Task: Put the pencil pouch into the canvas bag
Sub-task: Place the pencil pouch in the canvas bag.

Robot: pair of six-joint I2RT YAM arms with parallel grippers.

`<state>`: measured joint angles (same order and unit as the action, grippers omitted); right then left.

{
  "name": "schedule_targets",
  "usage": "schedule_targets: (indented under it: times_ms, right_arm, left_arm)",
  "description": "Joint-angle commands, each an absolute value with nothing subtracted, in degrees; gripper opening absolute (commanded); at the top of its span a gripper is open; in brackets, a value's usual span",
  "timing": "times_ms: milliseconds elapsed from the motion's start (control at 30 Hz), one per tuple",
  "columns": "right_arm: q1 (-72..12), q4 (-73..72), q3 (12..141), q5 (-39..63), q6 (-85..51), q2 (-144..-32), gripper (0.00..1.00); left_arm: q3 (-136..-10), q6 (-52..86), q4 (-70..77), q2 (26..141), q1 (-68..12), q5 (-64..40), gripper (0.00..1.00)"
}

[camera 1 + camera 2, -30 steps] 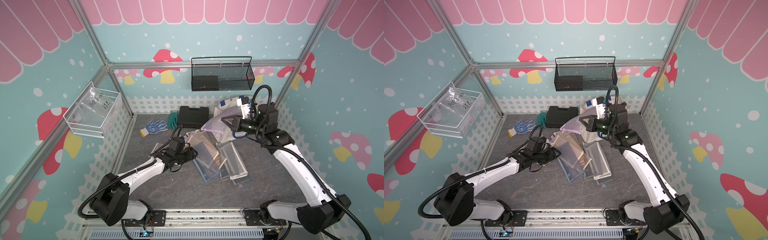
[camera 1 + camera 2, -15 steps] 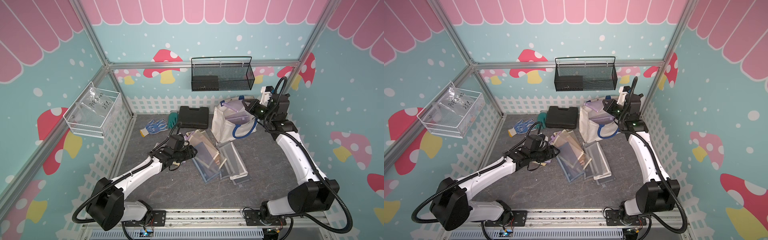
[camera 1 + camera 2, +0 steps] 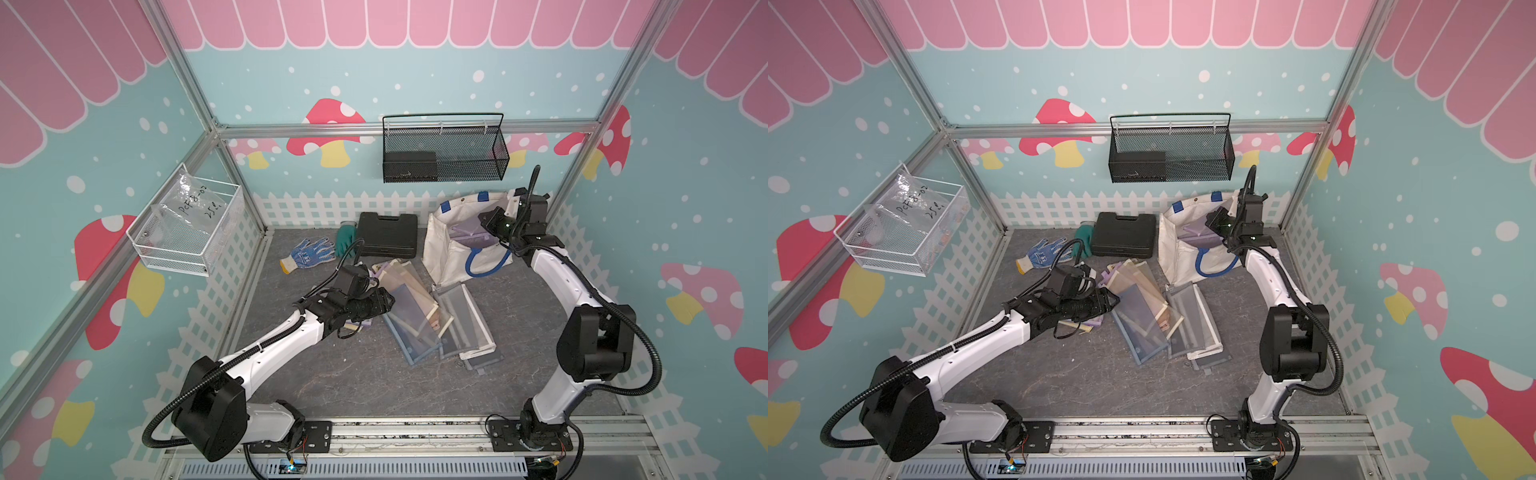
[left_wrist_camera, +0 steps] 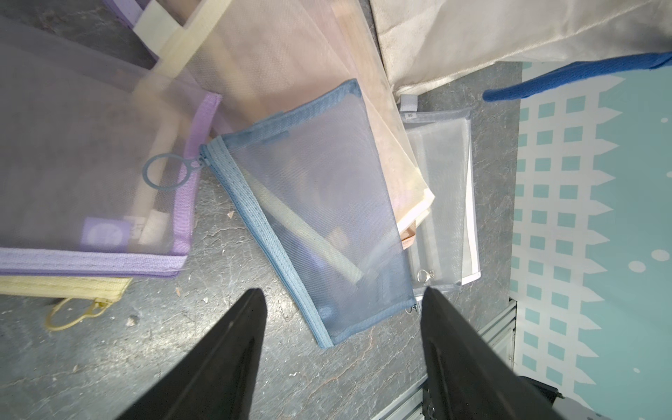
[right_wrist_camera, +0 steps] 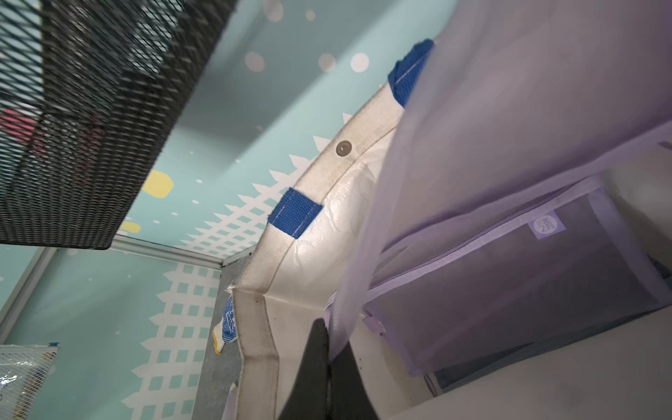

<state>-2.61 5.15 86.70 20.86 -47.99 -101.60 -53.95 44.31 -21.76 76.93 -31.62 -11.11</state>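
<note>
**Lilac pencil pouch held in the mouth of the canvas bag**

At left, the left gripper (image 4: 342, 291) hovers with its jaws spread and empty over a pile of mesh pouches (image 3: 419, 307) on the grey table (image 3: 332, 382). A blue-trimmed pouch (image 4: 316, 218) lies just ahead of it. Behind the pile lie a blue-dotted glove (image 3: 309, 254) and a black case (image 3: 388, 232). At right, the canvas bag (image 3: 442, 249) stands open near the back wall. The right gripper (image 5: 327, 329) is pinched on an edge of the pencil pouch (image 5: 509, 109), which hangs inside the bag's mouth above a second lilac pouch (image 5: 509, 276).
</note>
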Motion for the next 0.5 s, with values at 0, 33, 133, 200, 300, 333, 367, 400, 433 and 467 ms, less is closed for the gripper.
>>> schedule_targets:
  times_ms: [0,33,133,200,300,333,367,400,433,467]
  right_arm:
    - [-2.6,3.8,89.5,21.9,-46.4,-101.1,0.01]
    - [-2.6,4.1,89.6,21.9,-46.2,-101.1,0.04]
    - [-2.9,5.5,90.2,21.6,-45.0,-101.1,0.18]
    - [-3.6,7.2,91.5,20.8,-43.3,-101.2,0.27]
    - [-4.6,9.8,93.4,19.7,-41.0,-101.2,0.40]
    - [-4.8,10.2,93.6,19.7,-40.4,-101.1,0.45]
    - [-4.9,10.6,93.7,19.5,-39.9,-100.9,0.50]
    - [-5.2,11.0,93.9,19.3,-39.3,-100.7,0.56]
    - [-5.4,11.4,94.0,19.2,-38.8,-100.5,0.60]
    - [-5.6,11.9,94.3,19.0,-38.1,-100.3,0.65]
  left_arm:
    - [-55.6,43.4,-23.3,75.9,-31.4,-9.7,0.69]
    - [-55.7,43.4,-23.3,76.0,-31.3,-9.7,0.69]
    - [-55.9,43.6,-23.3,75.9,-31.4,-9.4,0.69]
    - [-56.0,43.8,-23.3,75.7,-31.4,-9.2,0.69]
    - [-55.9,44.1,-23.3,75.4,-31.4,-9.2,0.69]
    - [-55.8,44.2,-23.4,75.2,-31.3,-9.2,0.69]
    - [-55.8,44.2,-23.7,75.1,-31.4,-9.2,0.69]
    - [-55.8,44.3,-23.9,75.0,-31.4,-9.1,0.69]
    - [-55.8,44.4,-24.1,74.8,-31.4,-8.9,0.69]
    - [-55.7,44.6,-24.3,74.7,-31.5,-8.7,0.69]
